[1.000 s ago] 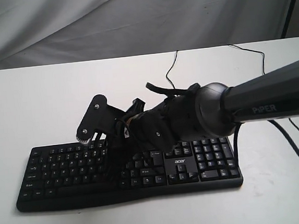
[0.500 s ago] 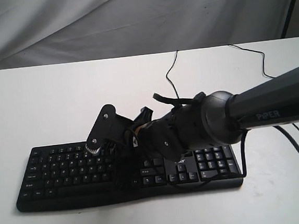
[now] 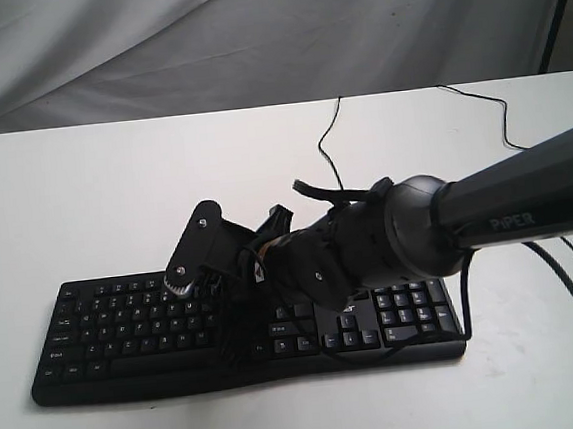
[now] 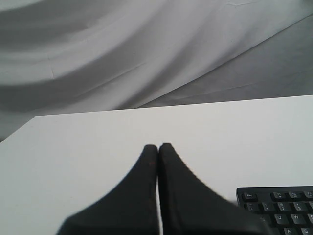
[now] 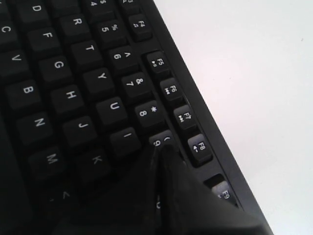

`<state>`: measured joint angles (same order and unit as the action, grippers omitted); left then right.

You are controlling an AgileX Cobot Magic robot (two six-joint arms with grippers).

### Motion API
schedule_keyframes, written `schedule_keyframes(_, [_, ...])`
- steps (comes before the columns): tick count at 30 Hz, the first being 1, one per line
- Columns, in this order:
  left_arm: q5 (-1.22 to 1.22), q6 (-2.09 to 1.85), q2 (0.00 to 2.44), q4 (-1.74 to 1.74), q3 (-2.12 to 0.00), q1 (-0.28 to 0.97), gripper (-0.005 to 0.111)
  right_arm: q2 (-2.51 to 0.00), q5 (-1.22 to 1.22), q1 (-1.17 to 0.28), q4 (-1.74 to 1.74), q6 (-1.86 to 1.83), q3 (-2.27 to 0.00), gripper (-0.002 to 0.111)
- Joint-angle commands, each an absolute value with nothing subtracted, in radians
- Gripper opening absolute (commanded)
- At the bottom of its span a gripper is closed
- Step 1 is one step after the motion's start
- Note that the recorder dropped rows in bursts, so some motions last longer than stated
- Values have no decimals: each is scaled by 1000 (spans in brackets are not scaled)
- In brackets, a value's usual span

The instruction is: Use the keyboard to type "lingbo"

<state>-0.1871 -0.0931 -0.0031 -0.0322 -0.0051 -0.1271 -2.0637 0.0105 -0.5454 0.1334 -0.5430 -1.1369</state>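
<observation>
In the exterior view, the keyboard (image 3: 126,334) is lying flat at the 6 o'clock side of the white table (image 3: 84,192), long edge toward the camera. Its thin cable (image 3: 328,141) is running off toward 12 o'clock. The right arm (image 3: 526,203) is coming in from 3 o'clock and hanging low over the middle of the board. The right gripper (image 3: 184,281) is pointing toward 9 o'clock, down at the upper key rows. The left arm is not showing here.

In the left wrist view, the left gripper (image 4: 158,148) is hovering above bare table with its fingers pressed together on nothing. The Esc corner of the keyboard (image 4: 281,208) is sitting nearby, apart from the tips.

In the right wrist view, the right gripper (image 5: 160,148) is also pinched to a single point, empty. The point is sitting at the edge of the 9 key (image 5: 166,138), just beside the I key (image 5: 126,140). Whether it is pressing down I cannot tell.

The board is looking like light, stiff plastic that could skid on the smooth tabletop. It is asking for no grasp at all. The closed tip is probably best touching one keycap at its middle and pushing straight down, gently, since a slanted push could catch a neighbouring key.
</observation>
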Motion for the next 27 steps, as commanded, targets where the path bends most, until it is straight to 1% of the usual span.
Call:
schedule_keyframes(1, [-183, -90, 0, -32, 0, -123, 1, -2066, 8, -546, 125, -539, -1135, 0])
schedule_keyframes(19, [-183, -90, 0, -32, 0, -123, 1, -2069, 19, -563, 125, -523, -1135, 0])
schedule_keyframes(27, [-183, -90, 0, -32, 0, -123, 1, -1968, 19, -563, 121, -523, -1135, 0])
